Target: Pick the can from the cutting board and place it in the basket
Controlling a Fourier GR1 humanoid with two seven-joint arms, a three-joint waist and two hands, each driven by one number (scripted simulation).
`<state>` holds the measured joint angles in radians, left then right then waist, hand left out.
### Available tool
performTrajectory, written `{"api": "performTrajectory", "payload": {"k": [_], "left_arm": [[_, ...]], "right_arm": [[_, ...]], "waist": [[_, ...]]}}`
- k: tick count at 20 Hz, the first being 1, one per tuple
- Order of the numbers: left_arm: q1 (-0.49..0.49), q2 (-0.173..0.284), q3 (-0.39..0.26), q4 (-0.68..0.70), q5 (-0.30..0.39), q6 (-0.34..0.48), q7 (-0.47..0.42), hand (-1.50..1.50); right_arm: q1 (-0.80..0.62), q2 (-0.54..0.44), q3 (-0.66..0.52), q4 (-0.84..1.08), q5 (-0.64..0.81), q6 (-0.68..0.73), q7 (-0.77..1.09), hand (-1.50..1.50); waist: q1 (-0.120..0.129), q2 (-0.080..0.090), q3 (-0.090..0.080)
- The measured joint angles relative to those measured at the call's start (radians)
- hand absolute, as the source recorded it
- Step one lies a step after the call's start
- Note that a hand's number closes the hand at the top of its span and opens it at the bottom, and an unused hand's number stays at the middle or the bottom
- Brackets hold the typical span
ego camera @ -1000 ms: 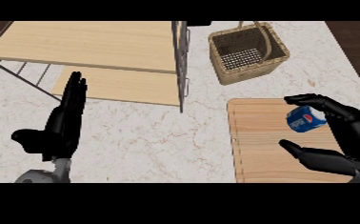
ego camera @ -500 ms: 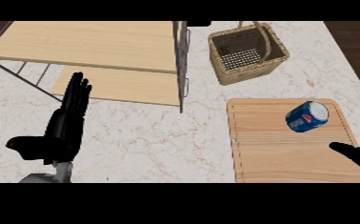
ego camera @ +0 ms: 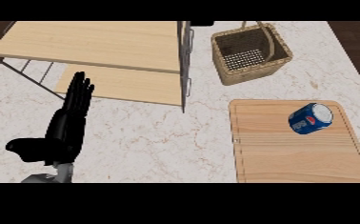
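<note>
You had not yet lifted anything: the blue can (ego camera: 310, 118) lay on its side on the cutting board (ego camera: 281, 156), toward its far right, with no hand on it. Your right hand showed nowhere, so picking and placing both remained. Your left hand (ego camera: 67, 123) rested at the near left, fingers straight and together. The wicker basket (ego camera: 226, 70) stood open just beyond the board, its handle arching over the far side and the wooden shelf rack (ego camera: 105, 42) close to its left.

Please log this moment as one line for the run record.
can: on cutting board | basket: empty | left hand: open, resting | right hand: out of view
</note>
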<state>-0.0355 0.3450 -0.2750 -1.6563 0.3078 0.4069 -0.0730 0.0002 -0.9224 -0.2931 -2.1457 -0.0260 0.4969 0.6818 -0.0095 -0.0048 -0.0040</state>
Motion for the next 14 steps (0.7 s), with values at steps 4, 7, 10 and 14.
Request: {"api": "performTrajectory", "payload": {"k": [4,7,10,14], "left_arm": [[-0.003,-0.009,0.008,-0.002,-0.006,-0.016,0.003,0.0],[-0.003,-0.024,0.015,0.015,-0.019,-0.029,-0.002,0.0],[0.004,-0.028,0.02,0.002,-0.026,-0.038,0.006,0.0],[-0.019,-0.043,0.031,0.013,-0.04,-0.046,0.024,0.0]], "right_arm": [[-0.095,-0.034,0.036,0.01,-0.126,0.05,0.144,-1.5],[-0.142,-0.036,0.07,0.035,-0.134,0.056,0.175,-1.5],[-0.169,-0.045,0.111,0.066,-0.099,0.065,0.184,-1.5],[-0.163,-0.017,0.158,0.084,-0.017,0.072,0.182,-1.5]], "waist": [[0.013,0.003,0.001],[0.015,0.005,0.002],[0.018,0.005,0.003],[0.015,0.005,0.003]]}}
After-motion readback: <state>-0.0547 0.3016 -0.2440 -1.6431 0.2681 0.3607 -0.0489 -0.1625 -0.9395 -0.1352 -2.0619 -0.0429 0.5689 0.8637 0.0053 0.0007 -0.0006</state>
